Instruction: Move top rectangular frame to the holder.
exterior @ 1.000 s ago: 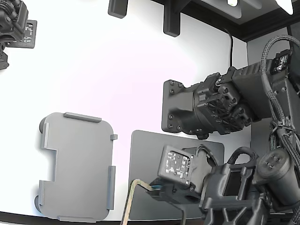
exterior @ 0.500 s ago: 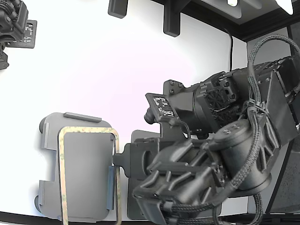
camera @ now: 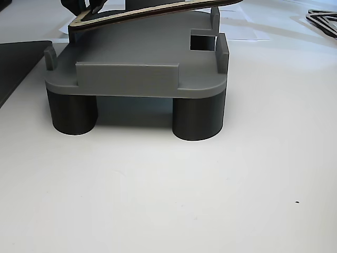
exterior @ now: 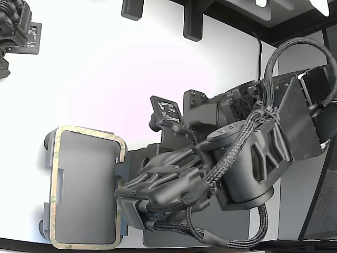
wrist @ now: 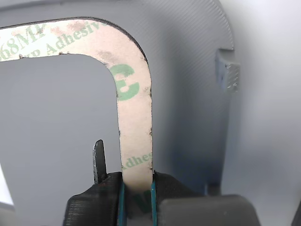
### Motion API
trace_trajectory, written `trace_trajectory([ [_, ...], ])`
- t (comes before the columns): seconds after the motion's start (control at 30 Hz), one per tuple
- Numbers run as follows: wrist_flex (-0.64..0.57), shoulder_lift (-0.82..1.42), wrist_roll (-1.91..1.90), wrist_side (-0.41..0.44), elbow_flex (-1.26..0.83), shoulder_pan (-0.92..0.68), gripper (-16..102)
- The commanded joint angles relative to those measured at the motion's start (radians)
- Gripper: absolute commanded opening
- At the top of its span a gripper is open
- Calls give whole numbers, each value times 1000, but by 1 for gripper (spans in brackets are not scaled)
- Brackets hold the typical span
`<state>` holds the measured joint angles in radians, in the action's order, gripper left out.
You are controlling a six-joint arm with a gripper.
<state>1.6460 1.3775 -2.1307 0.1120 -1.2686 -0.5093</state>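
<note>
Gripper [wrist: 136, 195] clamped tight on frame [wrist: 134, 122] edge, frame tilted above holder [wrist: 188, 70].

I see the holder [camera: 138, 79] side-on, a light grey tray filling the upper half of the picture and standing on dark cylindrical feet [camera: 198, 118] on the white table [camera: 168, 200]. One foot sits at about 9 o'clock from centre, the other nearer 2 o'clock. A long raised tab runs along the near edge, with small upright tabs at each end and a square notch towards 1 o'clock. Above the tray, at 12 o'clock, the top rectangular frame [camera: 152, 10] hangs tilted, its 1 o'clock end higher, over the tray's deck. A dark mat edge [camera: 18, 60] shows at 10 o'clock. I cannot tell whether the frame touches the tray.
</note>
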Motion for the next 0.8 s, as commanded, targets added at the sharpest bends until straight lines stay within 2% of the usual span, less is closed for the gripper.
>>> trace_trajectory([
  [0.0,12,17,5,-14,37,15,-12],
  [0.27,12,11,11,-51,20,15,-12],
  [0.77,12,-23,-12,-43,11,15,-12],
])
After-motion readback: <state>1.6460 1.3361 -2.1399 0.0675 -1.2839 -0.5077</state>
